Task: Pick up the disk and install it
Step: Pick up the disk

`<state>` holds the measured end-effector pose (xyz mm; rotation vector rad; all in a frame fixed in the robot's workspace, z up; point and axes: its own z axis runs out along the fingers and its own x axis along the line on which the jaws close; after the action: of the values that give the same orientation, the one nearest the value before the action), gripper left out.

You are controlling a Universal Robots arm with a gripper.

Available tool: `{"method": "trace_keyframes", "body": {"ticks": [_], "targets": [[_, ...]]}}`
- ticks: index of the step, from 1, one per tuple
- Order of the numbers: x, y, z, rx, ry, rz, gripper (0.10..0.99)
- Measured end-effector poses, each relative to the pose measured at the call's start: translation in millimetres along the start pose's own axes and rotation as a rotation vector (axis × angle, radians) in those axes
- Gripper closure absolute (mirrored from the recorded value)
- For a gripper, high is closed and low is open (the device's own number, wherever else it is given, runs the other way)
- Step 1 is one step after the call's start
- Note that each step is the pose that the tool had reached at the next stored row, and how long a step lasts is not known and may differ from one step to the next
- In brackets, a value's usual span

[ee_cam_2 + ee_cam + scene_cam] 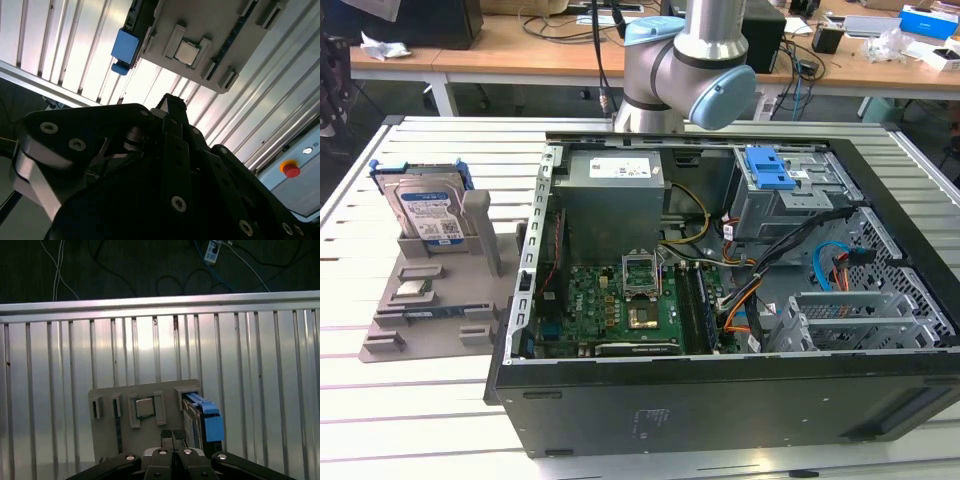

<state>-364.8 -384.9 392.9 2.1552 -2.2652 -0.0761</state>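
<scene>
The disk (428, 215) stands upright on its edge in a slot of a grey holder (430, 300) on the slatted table, at the exterior view's left. It is silver with a white-and-blue label and a blue frame. In the first wrist view the disk (202, 415) shows edge-on, and my gripper (172, 434) hangs high above the holder (107, 440), beside the disk. The fingers are shut together with nothing between them. The second wrist view shows the gripper (172, 102) over the holder's edge (215, 30), and the disk's blue frame (125, 47) beyond it.
An open computer case (720, 300) lies on the table, with a motherboard, cables and a drive bay with a blue latch (770, 170). A small square chip (145, 407) sits in the holder. A red button (291, 169) is at the table's side. The arm's base (690, 70) stands behind the case.
</scene>
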Motion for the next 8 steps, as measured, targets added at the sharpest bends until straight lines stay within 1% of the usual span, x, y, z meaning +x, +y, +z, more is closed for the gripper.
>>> {"method": "trace_keyframes", "body": {"ticks": [8], "targets": [[0.0, 0.0, 0.0, -0.001, 0.0018, -0.040, 0.980]]}}
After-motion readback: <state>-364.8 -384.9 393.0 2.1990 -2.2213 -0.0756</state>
